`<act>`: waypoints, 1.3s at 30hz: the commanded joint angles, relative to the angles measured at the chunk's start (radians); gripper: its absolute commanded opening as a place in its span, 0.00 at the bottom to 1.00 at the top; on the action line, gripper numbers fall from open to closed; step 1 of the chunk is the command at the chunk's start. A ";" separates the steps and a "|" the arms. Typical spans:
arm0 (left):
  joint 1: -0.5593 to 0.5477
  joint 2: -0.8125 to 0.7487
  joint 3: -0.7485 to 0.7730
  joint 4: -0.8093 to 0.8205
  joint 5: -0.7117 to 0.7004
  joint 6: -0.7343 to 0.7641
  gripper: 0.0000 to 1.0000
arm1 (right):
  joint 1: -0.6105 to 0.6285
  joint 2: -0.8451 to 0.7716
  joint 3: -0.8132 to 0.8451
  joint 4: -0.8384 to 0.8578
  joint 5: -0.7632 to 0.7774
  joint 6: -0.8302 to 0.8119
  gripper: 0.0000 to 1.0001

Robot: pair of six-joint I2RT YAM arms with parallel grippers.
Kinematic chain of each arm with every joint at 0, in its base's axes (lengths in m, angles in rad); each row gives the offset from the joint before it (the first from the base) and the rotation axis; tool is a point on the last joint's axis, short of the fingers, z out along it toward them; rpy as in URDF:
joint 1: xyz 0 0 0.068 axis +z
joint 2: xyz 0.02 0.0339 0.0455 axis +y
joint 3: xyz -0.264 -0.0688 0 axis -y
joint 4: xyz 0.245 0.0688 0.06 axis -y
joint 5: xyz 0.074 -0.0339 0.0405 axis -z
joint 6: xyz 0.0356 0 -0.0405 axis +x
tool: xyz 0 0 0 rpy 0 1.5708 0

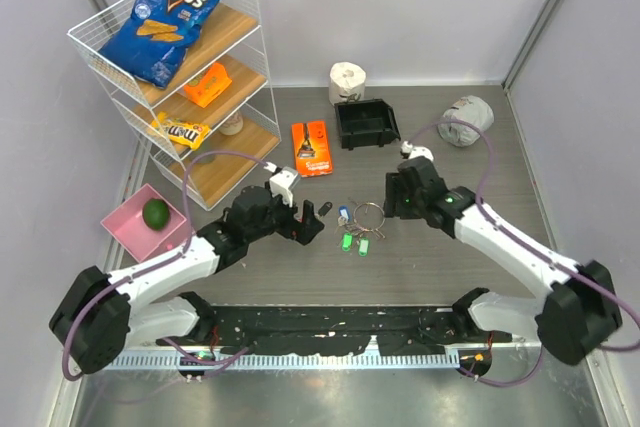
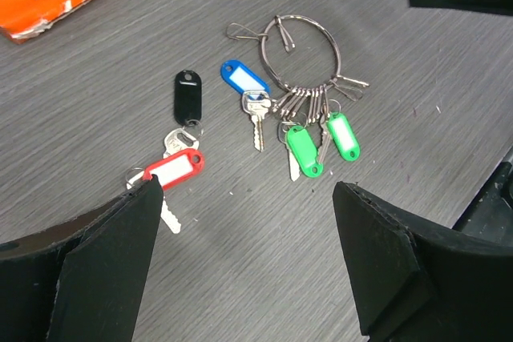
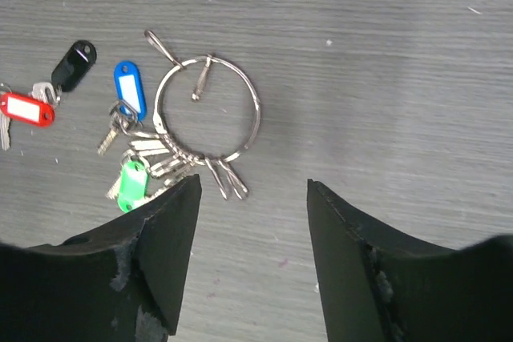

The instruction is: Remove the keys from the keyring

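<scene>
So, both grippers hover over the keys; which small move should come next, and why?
Probably lower the right gripper and pinch the keyring at its bare side, to hold it steady. Its jaws stand open close to the ring, and the green-tagged keys still hang on it.

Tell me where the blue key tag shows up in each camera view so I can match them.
Top camera: the blue tag lies mid-table, just left of the keyring.
Left wrist: blue tag upper middle, left of the keyring.
Right wrist: blue tag upper left, left of the keyring.
Shared landmark: the keyring.
</scene>
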 commanded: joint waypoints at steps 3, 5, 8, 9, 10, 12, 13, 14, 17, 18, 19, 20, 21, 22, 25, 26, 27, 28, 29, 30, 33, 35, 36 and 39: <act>-0.002 -0.085 -0.034 0.101 -0.101 -0.002 0.94 | 0.111 0.262 0.202 0.082 0.157 0.079 0.58; -0.002 -0.105 -0.045 0.104 -0.118 -0.013 0.94 | 0.121 0.341 0.250 0.088 0.176 0.099 0.55; -0.002 -0.125 -0.053 0.104 -0.133 -0.023 0.94 | 0.123 0.419 0.285 0.106 0.182 0.125 0.50; -0.002 -0.128 -0.054 0.100 -0.141 -0.026 0.94 | 0.123 0.452 0.291 0.106 0.185 0.139 0.48; -0.002 -0.134 -0.056 0.096 -0.141 -0.026 0.94 | 0.123 0.471 0.302 0.099 0.205 0.145 0.46; -0.002 -0.148 -0.061 0.092 -0.173 -0.028 0.94 | 0.123 0.509 0.316 0.088 0.212 0.160 0.45; -0.002 -0.149 -0.061 0.090 -0.181 -0.030 0.94 | 0.123 0.527 0.316 0.093 0.208 0.174 0.45; -0.002 -0.157 -0.062 0.089 -0.185 -0.033 0.94 | 0.123 0.534 0.310 0.099 0.197 0.179 0.44; -0.002 -0.169 -0.070 0.090 -0.198 -0.036 0.94 | 0.123 0.567 0.297 0.125 0.168 0.202 0.43; -0.002 -0.171 -0.071 0.092 -0.199 -0.034 0.94 | 0.123 0.581 0.296 0.131 0.162 0.208 0.42; -0.002 -0.171 -0.071 0.092 -0.205 -0.033 0.94 | 0.123 0.590 0.296 0.134 0.162 0.213 0.42; -0.002 -0.169 -0.071 0.092 -0.208 -0.031 0.94 | 0.123 0.603 0.296 0.132 0.162 0.220 0.42; -0.002 -0.166 -0.068 0.084 -0.210 -0.031 0.94 | 0.123 0.609 0.293 0.134 0.165 0.222 0.41; -0.002 -0.165 -0.068 0.083 -0.208 -0.031 0.94 | 0.123 0.621 0.293 0.132 0.165 0.228 0.40; -0.002 -0.163 -0.065 0.084 -0.205 -0.030 0.94 | 0.123 0.644 0.281 0.142 0.153 0.236 0.39; -0.002 -0.162 -0.067 0.081 -0.207 -0.031 0.94 | 0.123 0.658 0.279 0.151 0.150 0.242 0.39; -0.002 -0.162 -0.065 0.083 -0.207 -0.030 0.94 | 0.121 0.663 0.274 0.151 0.143 0.242 0.39; -0.002 -0.162 -0.065 0.083 -0.208 -0.030 0.94 | 0.123 0.673 0.271 0.158 0.136 0.245 0.38; -0.002 -0.160 -0.065 0.084 -0.207 -0.028 0.94 | 0.120 0.676 0.262 0.163 0.134 0.249 0.38; -0.002 -0.159 -0.064 0.081 -0.207 -0.028 0.94 | 0.121 0.682 0.258 0.169 0.130 0.254 0.37; -0.002 -0.148 -0.059 0.080 -0.201 -0.025 0.94 | 0.121 0.660 0.235 0.182 0.122 0.259 0.19; -0.002 -0.142 -0.058 0.081 -0.192 -0.019 0.94 | 0.121 0.611 0.210 0.200 0.128 0.249 0.07; -0.002 -0.140 -0.054 0.080 -0.188 -0.019 0.94 | 0.121 0.588 0.205 0.206 0.133 0.245 0.05; -0.002 -0.130 -0.054 0.090 -0.163 -0.008 0.94 | 0.121 0.491 0.198 0.191 0.128 0.213 0.05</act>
